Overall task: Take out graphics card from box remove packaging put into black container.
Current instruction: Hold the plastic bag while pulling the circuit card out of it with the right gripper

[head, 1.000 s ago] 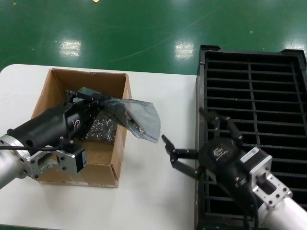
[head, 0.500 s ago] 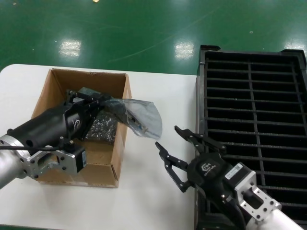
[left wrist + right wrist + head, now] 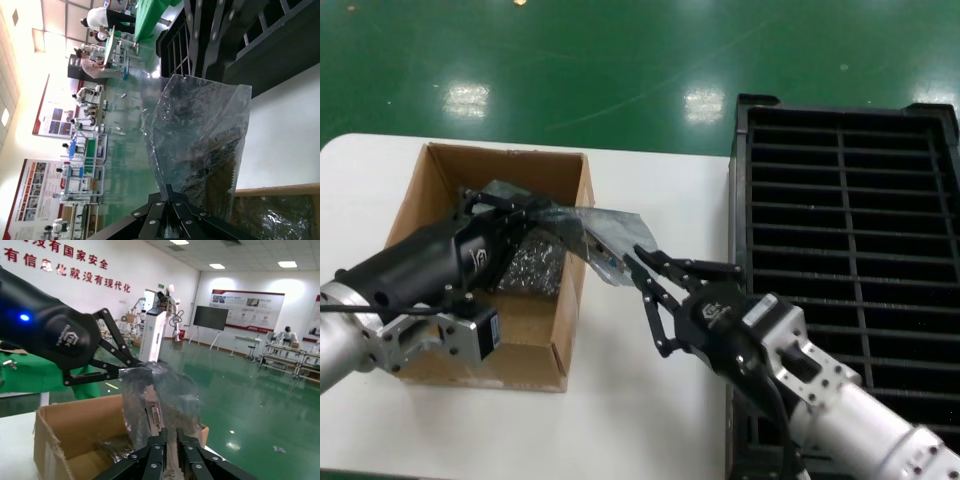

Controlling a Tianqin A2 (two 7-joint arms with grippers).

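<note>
My left gripper [image 3: 548,212] hangs over the brown cardboard box [image 3: 438,172] and is shut on one end of the translucent packaging [image 3: 612,232]. The bag reaches out past the box's right wall. Inside it lies the graphics card [image 3: 604,258], whose bracket and white port [image 3: 156,416] show through the plastic. My right gripper [image 3: 633,255] is at the bag's free end, fingers closing on the plastic [image 3: 171,432]. In the left wrist view the bag [image 3: 200,135] rises from the shut jaws [image 3: 169,189]. The black container [image 3: 840,190] stands at the right.
Another crinkly bagged board [image 3: 532,268] lies on the box floor. White table [image 3: 650,420] stretches between the box and the container. The right arm's body reaches across the container's near left corner. Green floor lies beyond the table.
My right gripper swung left from the container's edge to the bag's free end, and its open fingers have nearly closed on it. The left gripper and the bag stayed almost still.
</note>
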